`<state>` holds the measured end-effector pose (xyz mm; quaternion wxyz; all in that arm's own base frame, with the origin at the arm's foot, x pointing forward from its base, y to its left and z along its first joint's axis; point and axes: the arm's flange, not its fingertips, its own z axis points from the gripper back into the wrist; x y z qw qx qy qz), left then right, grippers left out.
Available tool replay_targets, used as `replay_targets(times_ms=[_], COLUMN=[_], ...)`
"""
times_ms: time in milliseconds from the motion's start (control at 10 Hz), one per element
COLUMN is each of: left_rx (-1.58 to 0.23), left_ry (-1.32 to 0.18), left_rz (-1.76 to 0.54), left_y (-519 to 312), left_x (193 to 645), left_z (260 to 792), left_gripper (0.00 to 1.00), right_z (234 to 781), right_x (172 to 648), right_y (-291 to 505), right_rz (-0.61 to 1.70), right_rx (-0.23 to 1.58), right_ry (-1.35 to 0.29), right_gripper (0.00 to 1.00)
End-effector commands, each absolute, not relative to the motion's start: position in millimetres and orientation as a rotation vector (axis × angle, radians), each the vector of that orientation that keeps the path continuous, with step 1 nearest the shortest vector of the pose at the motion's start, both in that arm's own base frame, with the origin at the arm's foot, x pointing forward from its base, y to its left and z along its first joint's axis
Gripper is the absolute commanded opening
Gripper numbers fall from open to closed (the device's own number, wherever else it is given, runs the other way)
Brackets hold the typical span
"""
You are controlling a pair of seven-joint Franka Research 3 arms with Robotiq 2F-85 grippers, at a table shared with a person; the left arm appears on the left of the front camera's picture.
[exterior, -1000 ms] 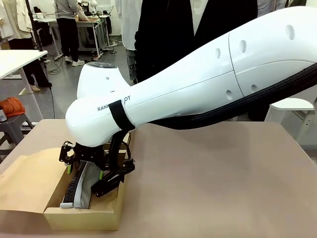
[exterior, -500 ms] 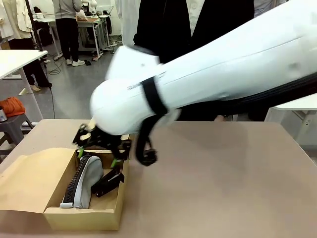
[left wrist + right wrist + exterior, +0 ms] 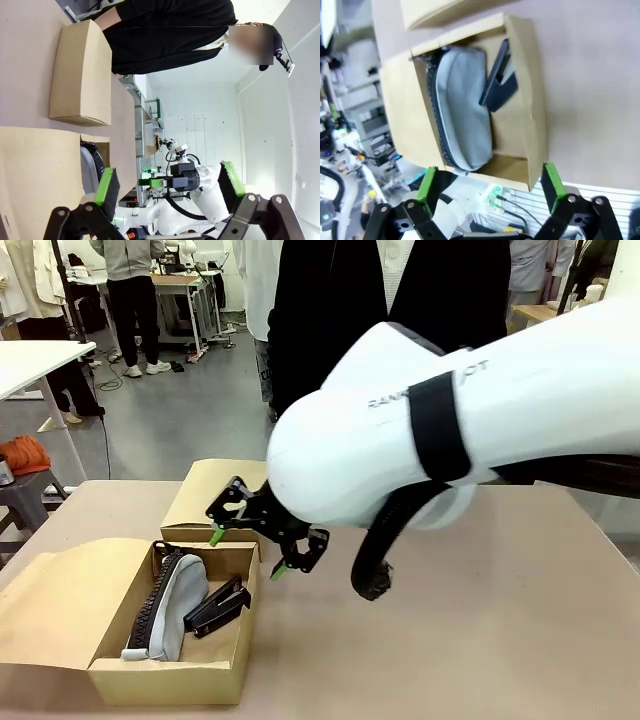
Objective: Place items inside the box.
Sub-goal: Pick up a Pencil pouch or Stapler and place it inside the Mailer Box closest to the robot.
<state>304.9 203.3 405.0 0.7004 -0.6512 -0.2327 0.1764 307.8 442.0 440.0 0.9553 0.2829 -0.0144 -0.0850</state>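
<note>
Brown cardboard forms the open box (image 3: 165, 680) at our left on the worktop (image 3: 460, 640). Inside it lie the grey zip pouch (image 3: 178, 602) and, just beside it, the black stapler (image 3: 220, 606). Our right fingers (image 3: 216, 534) hover spread wide and empty above the box's far corner. Our left fingers (image 3: 107, 186) stand spread wide too, holding nothing.

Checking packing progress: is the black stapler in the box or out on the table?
In. The black stapler lies inside the open box, beside the grey pouch.
</note>
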Motion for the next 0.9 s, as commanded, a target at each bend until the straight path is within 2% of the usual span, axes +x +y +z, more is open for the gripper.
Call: replay_targets(times_ms=[0,200,500,800], left_rx=[-1.457,-1.457,-1.457,-1.457], left_ry=[-0.533,-0.533,-0.533,-0.533], left_rz=[0.375,0.375,0.375,0.375], left_y=[203,203,203,203], left_x=[303,303,303,303], left_z=[406,406,406,406], left_gripper=[1.00,1.00,1.00,1.00], right_z=[443,461,485,439], right_x=[301,318,331,318], right_y=[429,378,225,87], right_rz=[-0.204,-0.224,-0.258,-0.329], right_rx=[0.581,0.722,1.110,1.515], right_ry=[-0.030,0.046,0.163,0.257], right_gripper=[1.00,1.00,1.00,1.00])
